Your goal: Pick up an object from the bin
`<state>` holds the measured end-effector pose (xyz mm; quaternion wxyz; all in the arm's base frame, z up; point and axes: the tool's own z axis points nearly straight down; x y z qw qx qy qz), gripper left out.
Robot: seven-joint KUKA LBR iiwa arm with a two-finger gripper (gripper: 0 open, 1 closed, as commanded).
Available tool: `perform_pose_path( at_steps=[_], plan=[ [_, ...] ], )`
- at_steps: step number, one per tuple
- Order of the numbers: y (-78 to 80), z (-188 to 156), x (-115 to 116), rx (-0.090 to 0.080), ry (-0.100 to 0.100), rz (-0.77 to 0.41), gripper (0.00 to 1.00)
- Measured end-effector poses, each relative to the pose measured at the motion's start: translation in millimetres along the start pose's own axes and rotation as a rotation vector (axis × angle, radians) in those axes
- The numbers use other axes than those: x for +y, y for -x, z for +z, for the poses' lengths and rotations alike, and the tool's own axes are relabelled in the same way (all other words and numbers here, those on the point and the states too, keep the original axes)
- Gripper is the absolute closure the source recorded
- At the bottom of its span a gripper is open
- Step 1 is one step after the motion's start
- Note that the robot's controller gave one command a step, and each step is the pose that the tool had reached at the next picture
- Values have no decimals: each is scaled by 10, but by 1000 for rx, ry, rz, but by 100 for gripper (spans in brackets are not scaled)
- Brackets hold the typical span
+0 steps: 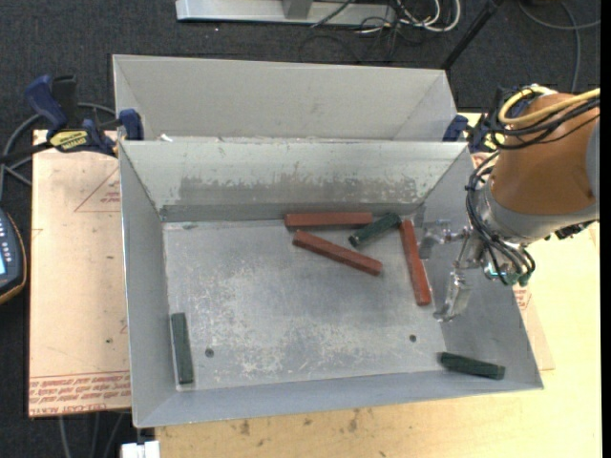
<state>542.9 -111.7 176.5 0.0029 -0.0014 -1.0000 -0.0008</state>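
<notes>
Robotics lab: robot arm (544, 175), grey metal bin (286, 98), loose cables (420, 6) on dark carpet (57, 17).

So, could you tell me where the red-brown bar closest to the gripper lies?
In the camera view, the red-brown bar lies at the bin's right, just left of the gripper, near a dark green piece.
</notes>
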Motion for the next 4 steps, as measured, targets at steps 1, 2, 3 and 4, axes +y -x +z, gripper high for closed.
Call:
perform_pose_path(
  at_steps=[1, 2, 3, 4],
  plan=[
    [586, 428, 226, -8, 1, 57, 0],
    [878, 1083, 719, -9, 1, -48, 0],
    [891, 1036, 697, -14, -1, -46, 100],
    [951, -471, 784, -19, -1, 26, 100]
  ],
)
